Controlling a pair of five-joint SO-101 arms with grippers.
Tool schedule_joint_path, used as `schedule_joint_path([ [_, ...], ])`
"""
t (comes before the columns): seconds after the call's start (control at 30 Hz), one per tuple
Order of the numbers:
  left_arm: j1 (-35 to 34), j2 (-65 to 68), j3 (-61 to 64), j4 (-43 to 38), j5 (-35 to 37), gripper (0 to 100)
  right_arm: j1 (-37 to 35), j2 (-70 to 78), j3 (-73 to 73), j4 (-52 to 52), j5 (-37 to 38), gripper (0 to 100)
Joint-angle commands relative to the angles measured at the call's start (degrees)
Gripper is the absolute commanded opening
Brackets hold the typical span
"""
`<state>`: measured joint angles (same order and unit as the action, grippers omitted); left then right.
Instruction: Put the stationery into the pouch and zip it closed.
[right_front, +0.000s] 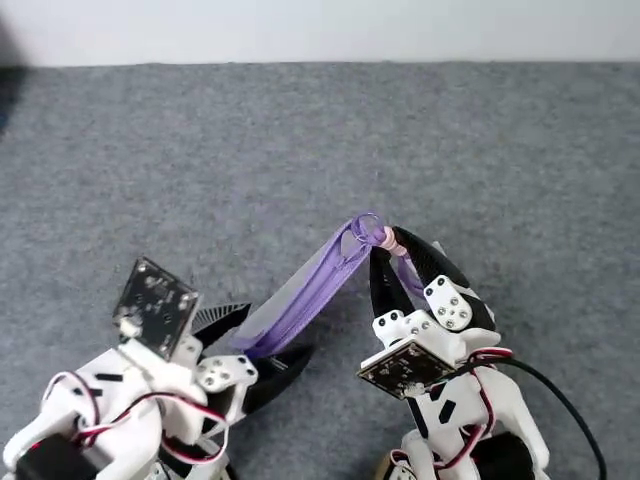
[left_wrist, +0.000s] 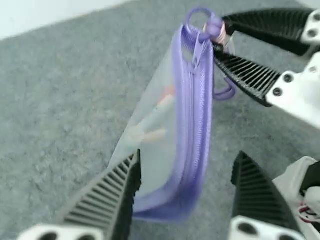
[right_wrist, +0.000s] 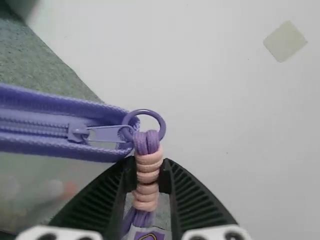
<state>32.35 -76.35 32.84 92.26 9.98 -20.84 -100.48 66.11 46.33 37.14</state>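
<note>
The pouch (right_front: 300, 295) is long and purple, with a see-through side. It stretches in a line from one gripper to the other. The pens (left_wrist: 152, 120) are inside it.

The right gripper (right_wrist: 146, 170) is at the zip end of the pouch. Its fingers are pressed onto the bead cord (right_wrist: 148, 165) and pinch it. The cord is tied to the ring (right_wrist: 145, 122) on the zip slider (right_wrist: 80, 132). The slider sits very near that end of the pouch.

The left gripper (left_wrist: 187, 160) is at the other end of the pouch. Its fingers are spread wide, one on each side of the pouch, and they do not squeeze it.

The zip looks shut all along, so I think the job is almost done. If a little gap is left, the pull must go along the pouch, away from the left gripper. The right gripper is the one to do it. The left gripper should squeeze its end first, or the whole pouch may slide along.
</note>
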Motion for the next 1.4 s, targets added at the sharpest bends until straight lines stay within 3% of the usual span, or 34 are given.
schedule_joint_path([
  [0.0,0.35,0.00,1.10,-4.66,0.44,22,-0.84,0.13,-0.18,-1.10,0.62,0.7],
  [0.27,0.35,0.00,2.68,-8.88,0.44,1,-0.48,-0.13,-0.18,-1.10,0.62,0.7],
  [0.6,0.35,0.00,3.03,-8.44,0.44,1,0.66,0.31,0.00,-1.54,0.53,0.7],
  [0.87,0.00,0.00,2.51,-4.31,0.44,1,15.52,0.31,12.66,-16.13,0.53,0.7],
  [1.13,-0.09,-0.09,2.59,-3.16,0.70,1,27.03,0.31,16.97,-17.10,0.18,0.7],
  [1.37,0.35,-0.09,2.59,-4.92,0.53,1,26.51,-0.22,16.62,-17.01,-1.49,0.7],
])
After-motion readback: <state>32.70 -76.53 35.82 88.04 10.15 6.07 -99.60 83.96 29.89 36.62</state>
